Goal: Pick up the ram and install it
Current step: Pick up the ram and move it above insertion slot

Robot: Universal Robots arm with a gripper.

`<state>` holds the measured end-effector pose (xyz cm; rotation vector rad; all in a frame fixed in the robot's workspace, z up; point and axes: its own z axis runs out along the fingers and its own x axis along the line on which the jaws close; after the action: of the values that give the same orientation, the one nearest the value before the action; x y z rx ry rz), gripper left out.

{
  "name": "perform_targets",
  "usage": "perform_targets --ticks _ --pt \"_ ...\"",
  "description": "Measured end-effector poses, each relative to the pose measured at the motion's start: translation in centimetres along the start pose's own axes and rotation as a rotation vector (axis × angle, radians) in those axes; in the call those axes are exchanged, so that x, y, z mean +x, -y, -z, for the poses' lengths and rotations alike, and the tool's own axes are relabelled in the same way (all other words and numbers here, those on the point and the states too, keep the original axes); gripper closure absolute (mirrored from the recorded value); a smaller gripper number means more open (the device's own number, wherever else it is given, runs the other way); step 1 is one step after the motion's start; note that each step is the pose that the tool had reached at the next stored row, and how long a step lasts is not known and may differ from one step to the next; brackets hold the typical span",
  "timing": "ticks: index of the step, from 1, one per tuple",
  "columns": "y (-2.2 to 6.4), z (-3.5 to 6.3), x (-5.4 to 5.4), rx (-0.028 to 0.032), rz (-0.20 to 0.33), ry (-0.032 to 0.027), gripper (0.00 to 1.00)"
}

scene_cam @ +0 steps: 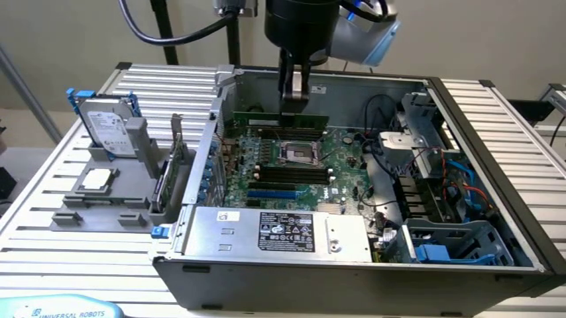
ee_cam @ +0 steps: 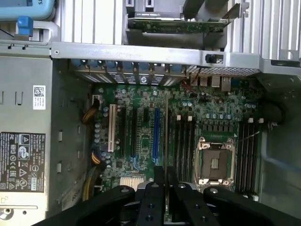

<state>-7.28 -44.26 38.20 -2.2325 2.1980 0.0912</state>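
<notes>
My gripper (scene_cam: 295,105) hangs over the far part of the open computer case, shut on the ram (scene_cam: 265,120), a long thin green stick held level above the motherboard (scene_cam: 346,165). The wrist view looks down the ram's (ee_cam: 166,136) thin edge, which runs out from between the black fingers (ee_cam: 153,197) of the gripper (ee_cam: 165,181). Below it lie the black memory slots (scene_cam: 287,173), also seen beside the processor socket (ee_cam: 214,162) as long black slots (ee_cam: 183,141).
A silver power supply (scene_cam: 265,228) fills the near end of the case. Cables and drive bays (scene_cam: 433,179) crowd the exterior view's right side. Outside the case, a grey stand holds a hard drive (scene_cam: 111,129), a square silver chip (scene_cam: 95,179) and an upright card (scene_cam: 177,156).
</notes>
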Motion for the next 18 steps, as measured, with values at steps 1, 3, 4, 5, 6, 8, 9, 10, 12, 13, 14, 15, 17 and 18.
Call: perform_targets --ticks 1,3,4,5,6,8,9,10,12,13,14,15,17,18 --pt "0.13 -0.19 -0.3 0.0 0.0 0.0 0.87" --pt "0.39 -0.59 -1.1 0.0 0.0 0.0 0.87" --pt "0.51 -0.78 -1.4 0.0 0.0 0.0 0.87" --pt "0.62 -0.98 -1.8 -0.0001 0.0 -0.0001 0.87" --pt "0.73 -1.16 -2.1 -0.0001 0.0 -0.0001 0.87" --pt "0.9 -1.55 -2.7 0.0 0.0 -0.0001 0.87" --pt "0.96 -1.74 -3.0 0.0 0.0 0.0 0.87" --pt "1.03 -1.93 -3.2 0.0 0.0 0.0 0.87" --pt "1.16 -2.31 -3.5 0.0 -0.001 0.0 0.87" --pt "1.23 -2.49 -3.6 0.0001 -0.003 0.0001 0.87" --pt "1.3 -2.68 -3.6 0.0003 -0.005 0.0003 0.87" --pt "1.39 -2.85 -3.7 0.0004 -0.008 0.0004 0.87" --pt "1.63 -3.21 -3.7 0.0007 -0.014 0.0005 0.87" --pt "1.79 -3.38 -3.7 0.0007 -0.017 0.0005 0.87"
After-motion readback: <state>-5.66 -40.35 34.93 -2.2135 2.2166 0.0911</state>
